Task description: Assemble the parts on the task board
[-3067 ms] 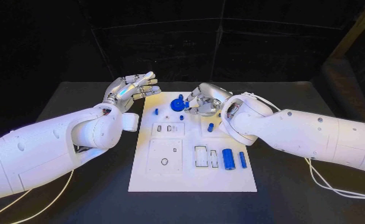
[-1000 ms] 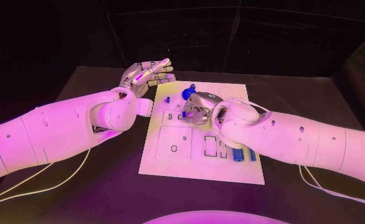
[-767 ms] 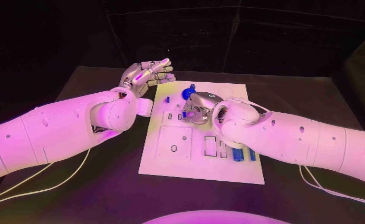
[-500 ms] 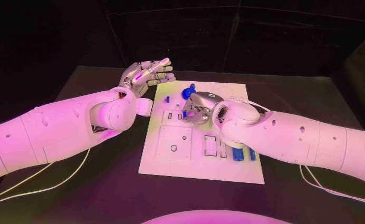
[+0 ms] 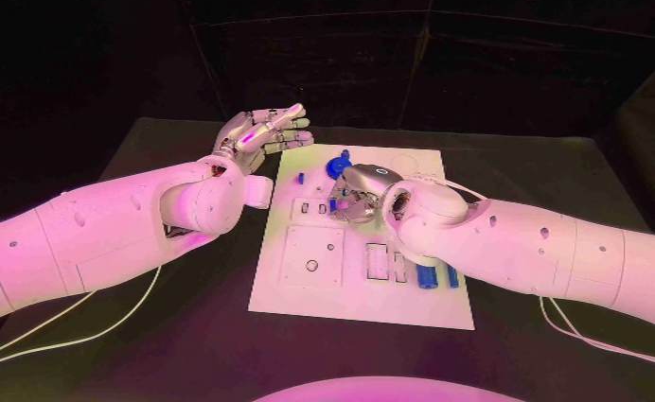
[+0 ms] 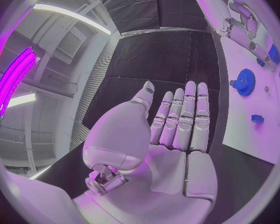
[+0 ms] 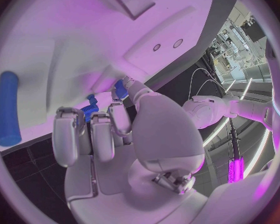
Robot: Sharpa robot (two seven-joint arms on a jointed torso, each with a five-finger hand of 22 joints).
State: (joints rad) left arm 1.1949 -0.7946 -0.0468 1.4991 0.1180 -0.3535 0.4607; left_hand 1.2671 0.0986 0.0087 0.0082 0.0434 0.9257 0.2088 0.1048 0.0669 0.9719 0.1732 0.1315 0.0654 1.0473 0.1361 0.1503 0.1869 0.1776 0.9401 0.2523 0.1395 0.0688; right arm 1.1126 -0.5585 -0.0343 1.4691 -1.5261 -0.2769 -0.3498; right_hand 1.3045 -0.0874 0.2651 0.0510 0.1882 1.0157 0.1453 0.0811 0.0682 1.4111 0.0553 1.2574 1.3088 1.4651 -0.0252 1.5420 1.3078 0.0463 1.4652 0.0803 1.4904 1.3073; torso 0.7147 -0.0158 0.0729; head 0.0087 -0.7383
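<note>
Here, the right hand pinches a small blue part over the white board; the left hand hovers spread, empty. Misalignment could jam or drop it.

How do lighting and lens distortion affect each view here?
Head view: magenta light washes both arms and the task board, and the backdrop is black. Left wrist view: fisheye bends the board's edge, and a bright strip light glares beside the open left hand. Right wrist view: the small blue part shows between the right hand's thumb and fingertip.
</note>
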